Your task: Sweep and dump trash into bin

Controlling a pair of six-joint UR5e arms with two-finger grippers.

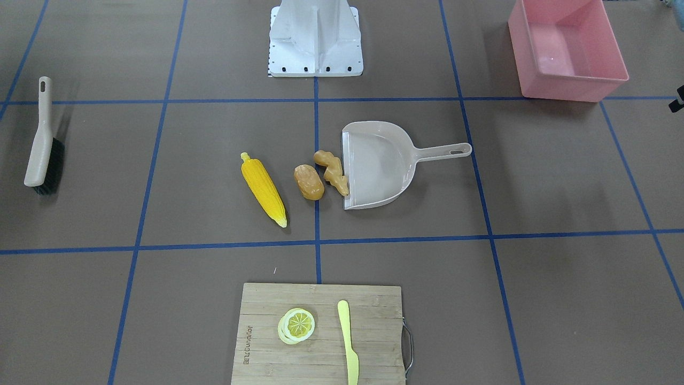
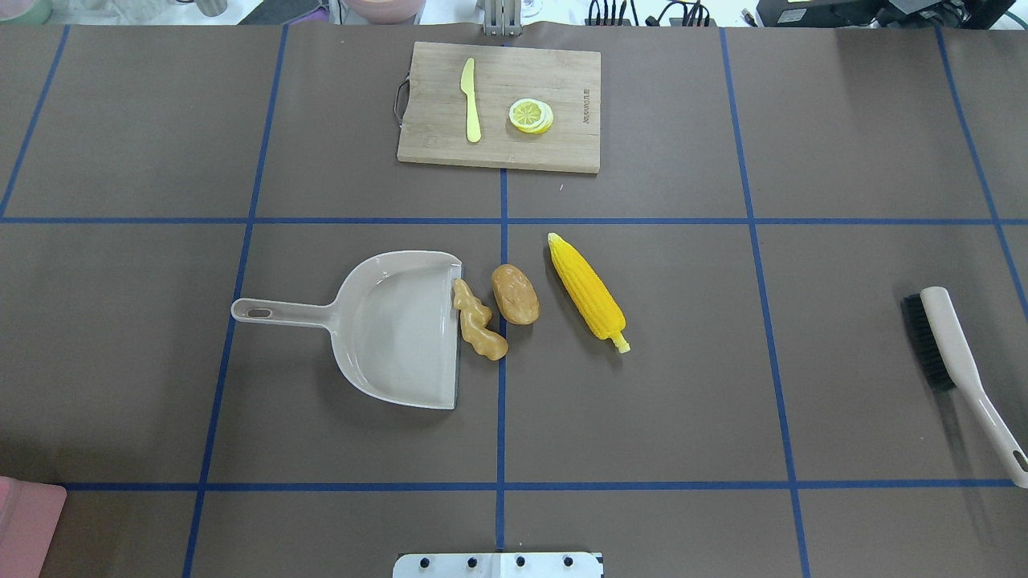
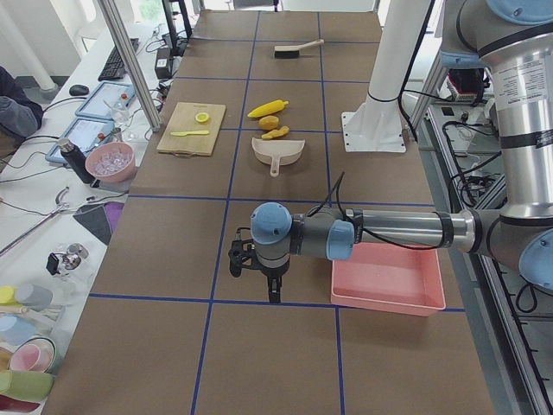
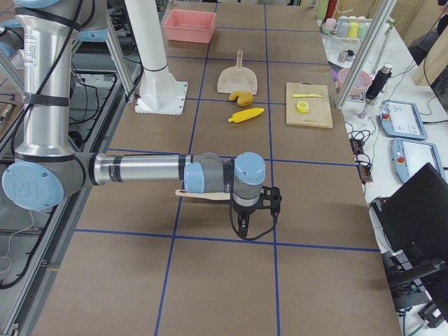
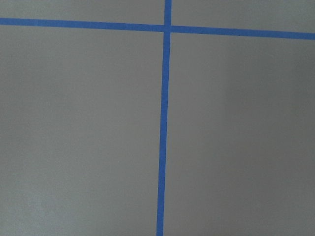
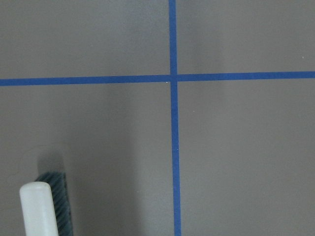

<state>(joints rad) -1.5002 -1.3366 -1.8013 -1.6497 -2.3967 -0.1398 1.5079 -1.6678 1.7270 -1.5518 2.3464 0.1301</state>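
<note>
The ginger root (image 2: 479, 329) touches the dustpan's (image 2: 401, 337) open lip mid-table, with the potato-like lump (image 2: 515, 294) just right of it and the corn cob (image 2: 588, 292) farther right. The pink bin (image 1: 577, 88) stands well apart at the near left corner. The left gripper (image 3: 275, 290) hangs beside the bin and the right gripper (image 4: 243, 227) by the brush (image 2: 948, 345); I cannot tell how wide either one is.

Glossy potato lump (image 1: 309, 182), smooth plastic dustpan (image 1: 380, 166), matt brown table (image 1: 561, 176), wooden board (image 1: 267, 321).

Lemon slice (image 2: 531, 116) and yellow knife (image 2: 471, 100) lie apart on a cutting board (image 2: 434, 104) (wooden).
</note>
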